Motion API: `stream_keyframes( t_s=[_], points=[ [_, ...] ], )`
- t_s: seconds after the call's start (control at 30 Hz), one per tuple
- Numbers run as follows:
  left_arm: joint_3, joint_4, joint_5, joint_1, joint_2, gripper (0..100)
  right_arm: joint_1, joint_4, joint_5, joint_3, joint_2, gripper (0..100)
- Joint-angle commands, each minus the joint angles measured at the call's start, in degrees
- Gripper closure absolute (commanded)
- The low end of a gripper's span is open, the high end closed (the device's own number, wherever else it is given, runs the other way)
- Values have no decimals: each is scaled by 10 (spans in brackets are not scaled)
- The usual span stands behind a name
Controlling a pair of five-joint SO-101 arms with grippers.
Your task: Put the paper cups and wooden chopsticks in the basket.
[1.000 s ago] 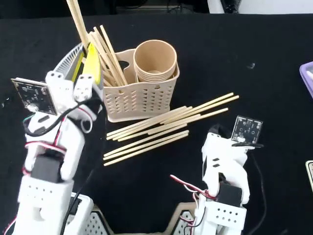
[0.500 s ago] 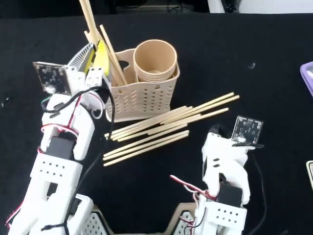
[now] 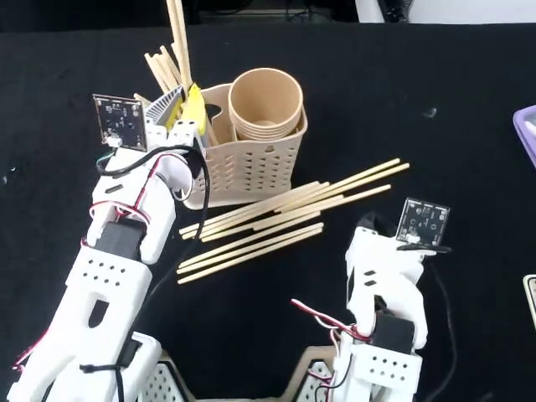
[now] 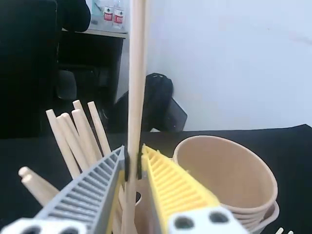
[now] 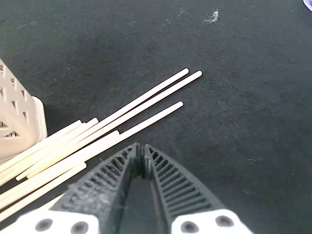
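Observation:
A beige slotted basket (image 3: 251, 163) stands on the black table with stacked paper cups (image 3: 265, 102) in its right part and several wooden chopsticks (image 3: 159, 71) leaning in its left part. My left gripper (image 3: 186, 102) is over the basket's left end, shut on two upright chopsticks (image 4: 135, 83), beside the stacked paper cups (image 4: 225, 170). Several loose chopsticks (image 3: 285, 213) lie in front of the basket. My right gripper (image 5: 143, 163) is shut and empty, just short of the loose chopsticks (image 5: 122, 124).
A purple object (image 3: 528, 130) sits at the table's right edge. The right arm (image 3: 385, 293) rests low near the front edge. Open black table lies to the right of the chopsticks.
The left arm has swung right and forward, carrying the upright chopsticks from left of the basket to over its left compartment. The right arm has stayed still.

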Motion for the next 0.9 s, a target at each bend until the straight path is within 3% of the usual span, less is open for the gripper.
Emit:
stream_keyframes(
  t_s=[0.0, 0.37, 0.47, 0.6, 0.8, 0.87],
  points=[
    [-11, 5, 3, 0, -7, 878, -7, -12, -1, -1, -51, 986],
    [-42, 8, -3, 0, -11, 881, -7, -13, -1, -1, -51, 986],
    [-73, 56, -24, 0, -48, 916, -7, -13, -1, -1, -51, 986],
    [-142, 216, -87, 6, -103, 933, -7, -13, -1, -1, -51, 986],
    [-235, 564, -151, 6, -105, 718, -8, -13, -1, -1, -51, 986],
    [-237, 647, -177, 6, -91, 710, -8, -13, -1, -1, -51, 986]
  ],
)
